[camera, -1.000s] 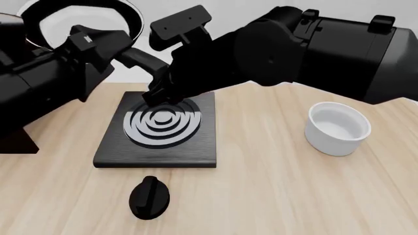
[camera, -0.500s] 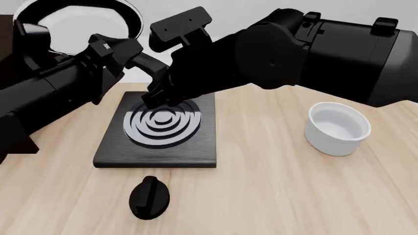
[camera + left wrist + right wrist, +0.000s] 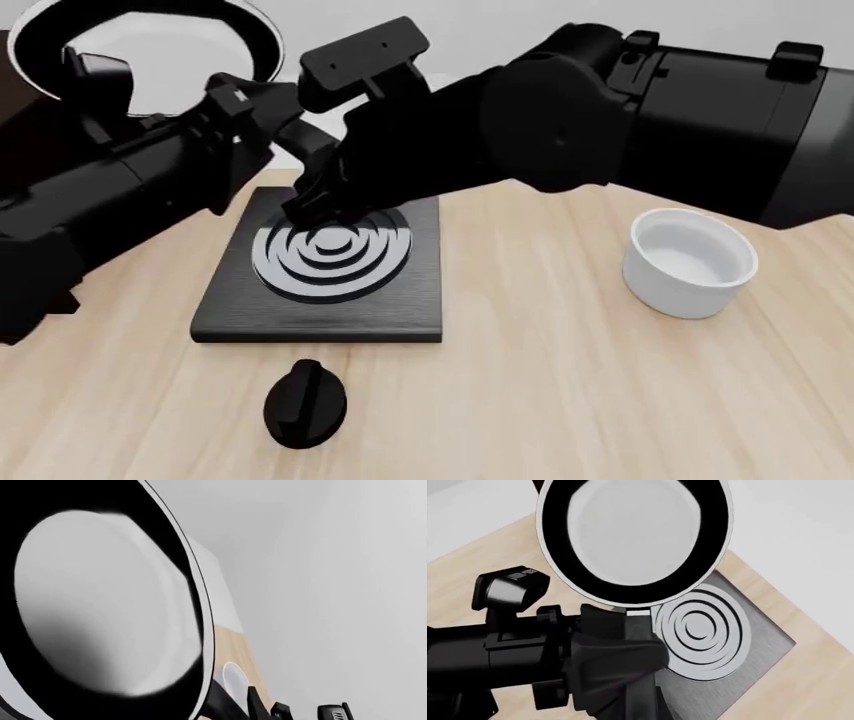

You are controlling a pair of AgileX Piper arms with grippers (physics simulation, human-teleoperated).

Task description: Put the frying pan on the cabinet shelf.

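Observation:
The frying pan (image 3: 147, 35) hangs in the air at the far left, tilted, with its pale inside facing the camera. Its black handle (image 3: 639, 630) runs back toward my right gripper (image 3: 314, 180), which is shut on the handle's end. My left gripper (image 3: 267, 110) reaches in from the left and sits at the handle near the pan; how its jaws stand is hidden. The pan (image 3: 100, 605) fills the left wrist view. A dark brown cabinet (image 3: 16, 70) panel shows at the left edge. The cabinet shelf is hidden behind my left arm.
The black square stove plate (image 3: 400, 300) with grey rings lies below the right gripper. A black knob (image 3: 306, 402) lies in front of it near the table's front edge. A white round bowl (image 3: 690, 260) stands at the right.
My left arm has moved a little right and down until its gripper reached the pan's handle. The pan has shifted slightly left. The right arm has hardly moved.

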